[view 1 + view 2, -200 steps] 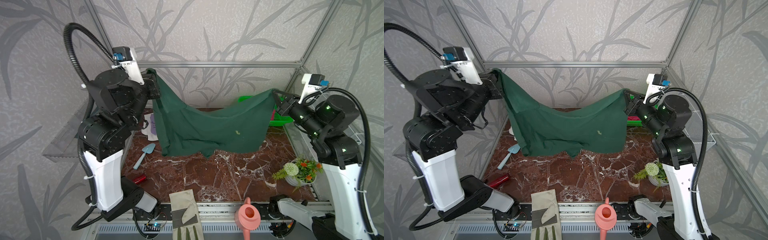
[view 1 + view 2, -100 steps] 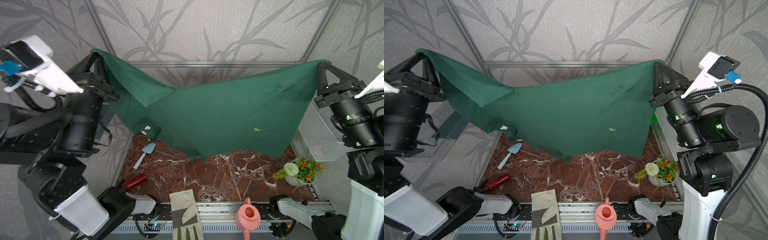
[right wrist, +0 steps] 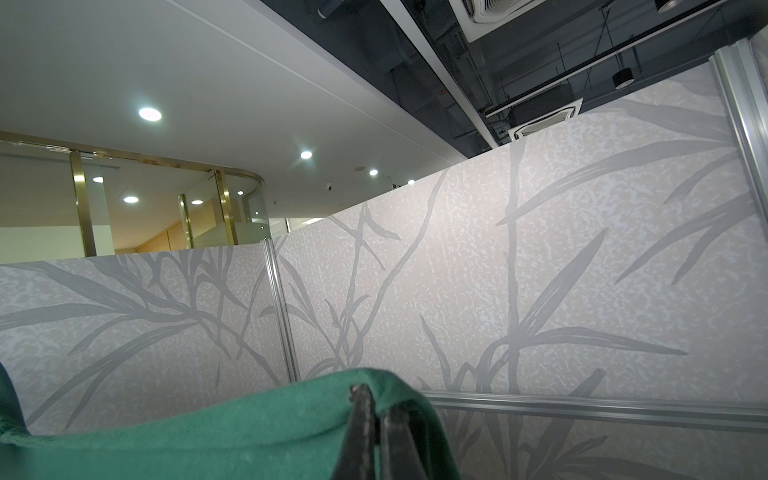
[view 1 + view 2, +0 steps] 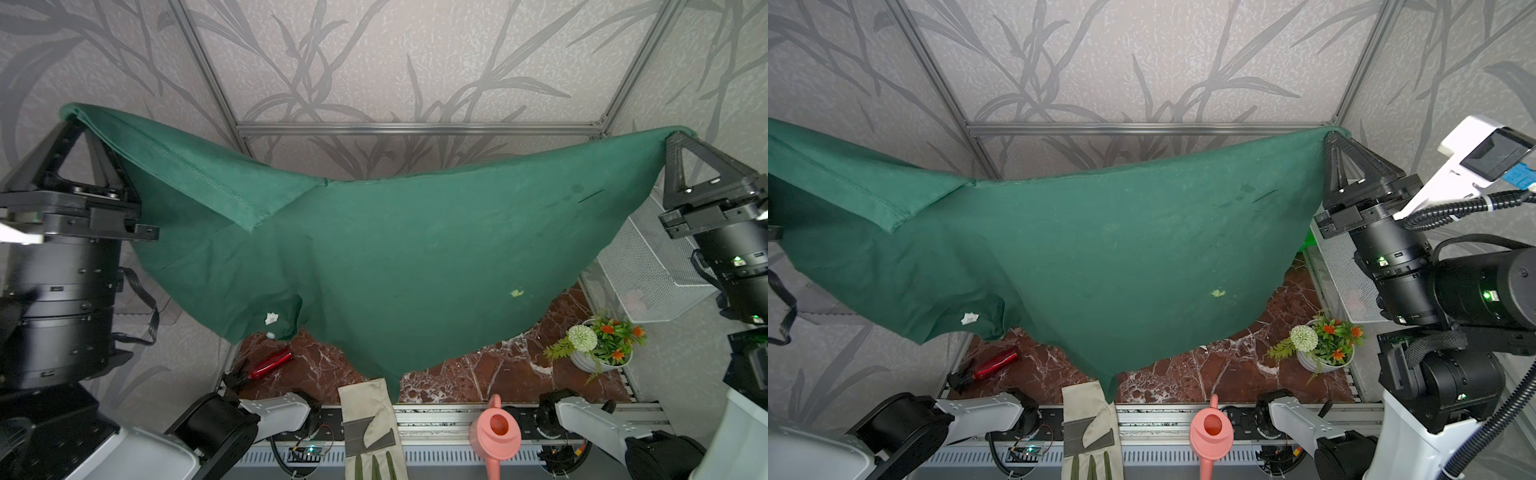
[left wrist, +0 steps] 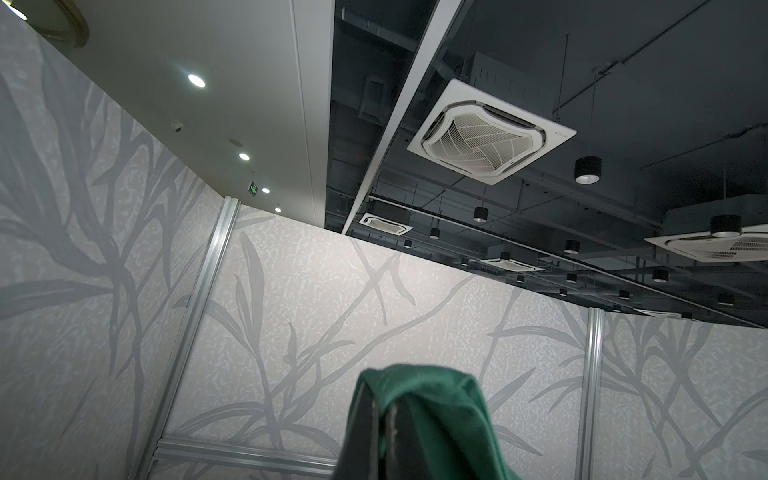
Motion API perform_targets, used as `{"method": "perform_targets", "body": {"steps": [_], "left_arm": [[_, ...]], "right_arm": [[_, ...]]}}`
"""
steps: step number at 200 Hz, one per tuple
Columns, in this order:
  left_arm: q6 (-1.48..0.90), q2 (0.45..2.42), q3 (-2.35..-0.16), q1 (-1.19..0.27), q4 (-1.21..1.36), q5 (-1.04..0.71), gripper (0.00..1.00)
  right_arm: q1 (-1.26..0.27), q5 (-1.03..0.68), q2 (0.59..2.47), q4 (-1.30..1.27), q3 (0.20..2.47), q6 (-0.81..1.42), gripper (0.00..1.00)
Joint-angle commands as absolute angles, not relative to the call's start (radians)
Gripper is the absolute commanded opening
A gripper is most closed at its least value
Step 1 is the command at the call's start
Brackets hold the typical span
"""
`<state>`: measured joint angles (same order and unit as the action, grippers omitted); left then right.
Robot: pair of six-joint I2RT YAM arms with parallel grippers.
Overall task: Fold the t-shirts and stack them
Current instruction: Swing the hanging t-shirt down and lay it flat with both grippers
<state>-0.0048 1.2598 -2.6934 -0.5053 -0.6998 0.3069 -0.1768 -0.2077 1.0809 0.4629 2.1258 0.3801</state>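
One dark green t-shirt, stretched in the air between my two arms.
I count one tee in sight: the dark green t-shirt point(image 4: 395, 257) hangs spread above the bench point(image 4: 478, 374), and in both top views its lowest tip falls in front of the cuff of the single beige glove point(image 4: 368, 419). My left fingers point(image 4: 75, 124) are clamped together on one top corner and my right fingers point(image 4: 677, 143) on the other, and both wrist views show cloth draped over the pinched tips. I also count one pink watering can point(image 4: 494, 436), one potted plant point(image 4: 598, 345), one red-handled tool point(image 4: 270, 363) and one white mesh basket point(image 4: 648, 266). Half a second ago the shirt was already spread; it now fills more of the view and hides the small trowel seen then. A second ago both arms were lower and the shirt sagged near the bench.
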Motion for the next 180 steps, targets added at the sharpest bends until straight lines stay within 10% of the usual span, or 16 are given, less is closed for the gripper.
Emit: {"method": "perform_targets", "body": {"steps": [1,106,180], "left_arm": [[0.072,1.319,-2.636,-0.508,-0.706,0.380,0.00],[-0.087,1.289,-1.659,-0.307,-0.361,0.330,0.00],[-0.203,1.157,-1.178,-0.276,-0.149,0.321,0.00]], "right_arm": [[-0.175,-0.138,1.071,0.501,2.030,0.323,0.00],[-0.174,0.062,0.894,0.081,1.012,0.143,0.00],[-0.175,0.026,1.034,-0.126,0.795,0.181,0.00]]}}
